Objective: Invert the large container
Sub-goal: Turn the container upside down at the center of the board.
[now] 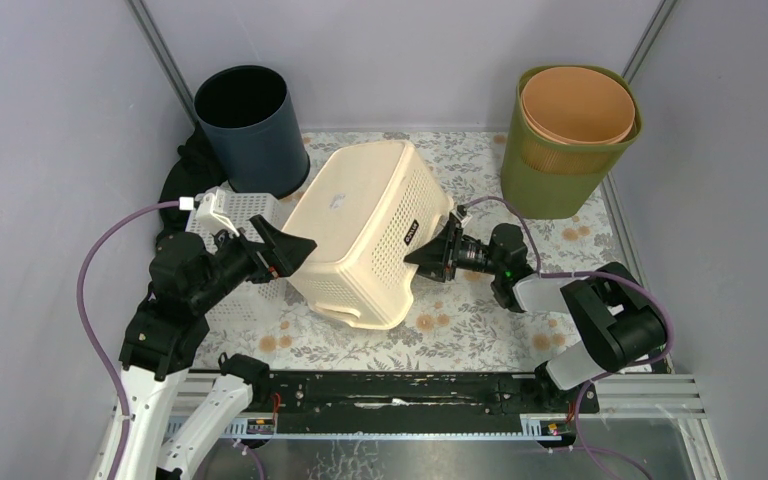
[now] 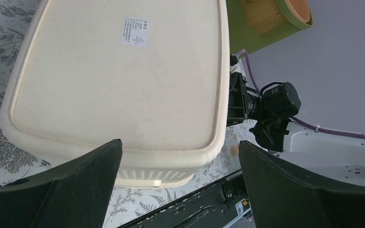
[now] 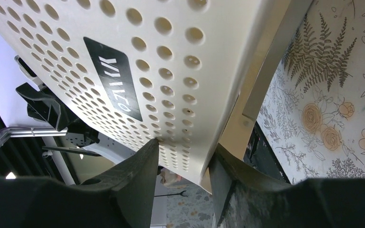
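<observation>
Container (image 1: 365, 230) tilted bottom-up, right gripper (image 1: 423, 256) closing on wall

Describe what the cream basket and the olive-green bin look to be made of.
The cream basket: moulded plastic, matte to slightly satin; rows of round holes in the walls, smooth base with a moulded ridge. The olive-green bin: probably plastic too, matte, with a finely perforated wall; too far to be sure.
</observation>
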Tool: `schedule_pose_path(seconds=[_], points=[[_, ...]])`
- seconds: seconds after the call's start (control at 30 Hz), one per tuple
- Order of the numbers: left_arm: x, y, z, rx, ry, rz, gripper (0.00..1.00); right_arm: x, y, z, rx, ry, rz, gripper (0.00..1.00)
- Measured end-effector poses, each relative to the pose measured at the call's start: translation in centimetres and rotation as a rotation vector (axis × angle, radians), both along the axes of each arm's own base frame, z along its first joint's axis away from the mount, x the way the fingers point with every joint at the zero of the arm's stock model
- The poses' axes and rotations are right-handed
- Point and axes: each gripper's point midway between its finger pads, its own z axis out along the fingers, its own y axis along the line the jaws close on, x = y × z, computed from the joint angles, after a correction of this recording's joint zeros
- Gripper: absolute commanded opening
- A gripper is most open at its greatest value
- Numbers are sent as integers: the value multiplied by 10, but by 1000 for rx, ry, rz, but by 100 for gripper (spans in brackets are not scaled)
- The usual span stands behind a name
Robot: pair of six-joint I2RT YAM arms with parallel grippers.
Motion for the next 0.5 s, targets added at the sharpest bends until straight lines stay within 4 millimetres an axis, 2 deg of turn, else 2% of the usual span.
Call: schedule_pose_path(seconds=[0.5], points=[[-1, -1, -1, -2, 3, -5, 100, 4, -10, -2, -8, 8, -33, 36]])
